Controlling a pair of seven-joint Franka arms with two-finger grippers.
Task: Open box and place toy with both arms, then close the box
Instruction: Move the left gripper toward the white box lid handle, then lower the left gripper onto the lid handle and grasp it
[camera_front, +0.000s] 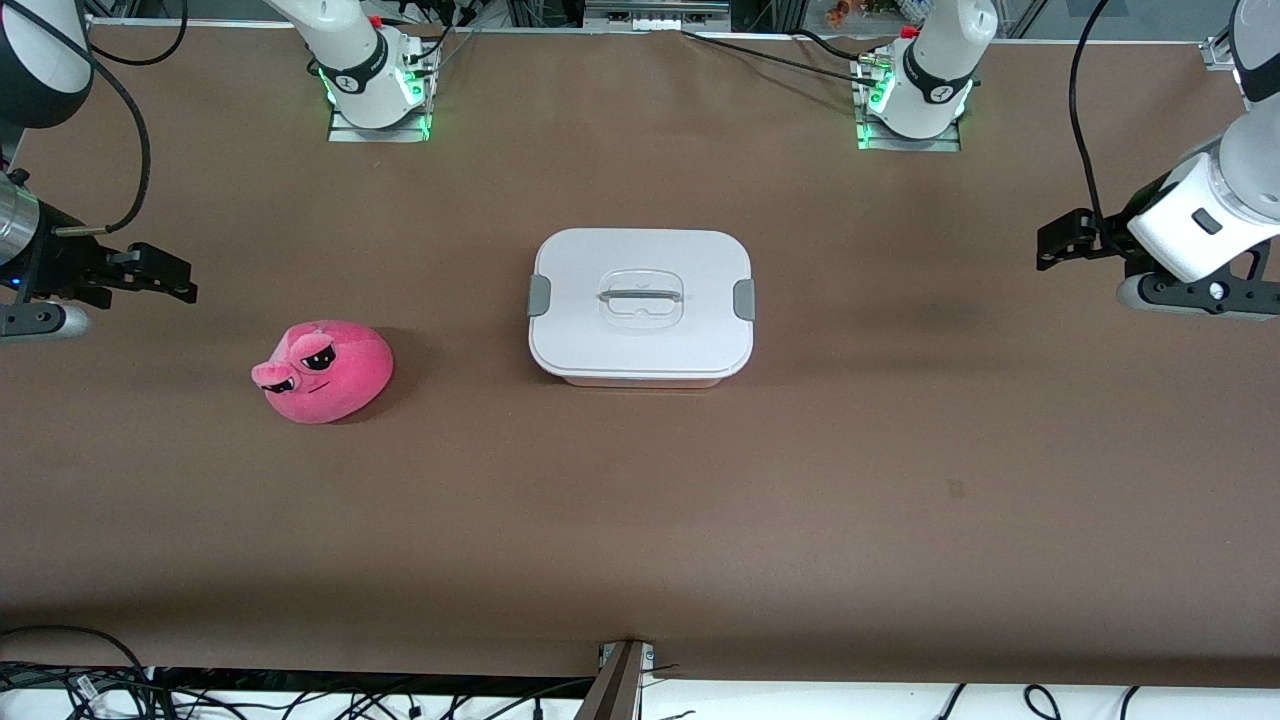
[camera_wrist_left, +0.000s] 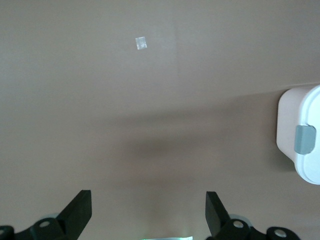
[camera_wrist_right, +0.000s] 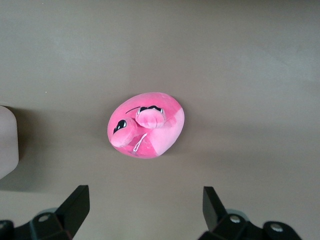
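- Your bench (camera_front: 640, 520) is covered edge to edge in plain brown material, with a small pale square mark (camera_wrist_left: 141, 43) showing on it in the left wrist view.
- Loose black cables (camera_front: 300, 695) trail along the bench's edge nearest the front camera, and both arm bases sit at the opposite edge with green lights lit.
- You have the box (camera_front: 641, 305) at mid-bench, its white lid on, clear handle centred, a grey clip at each short end.
- The toy (camera_front: 322, 371) lies on the bench toward the right arm's end from the box, slightly nearer the front camera, well apart from it.
- Your right pincer (camera_front: 160, 275) hangs over the bench at the right arm's end, fingers (camera_wrist_right: 75, 205) spread wide and holding nothing; the toy sits below and ahead of it, untouched.
- Your left pincer (camera_front: 1068, 238) hangs over the left arm's end, fingers (camera_wrist_left: 77, 210) likewise spread and empty, well apart from the box.
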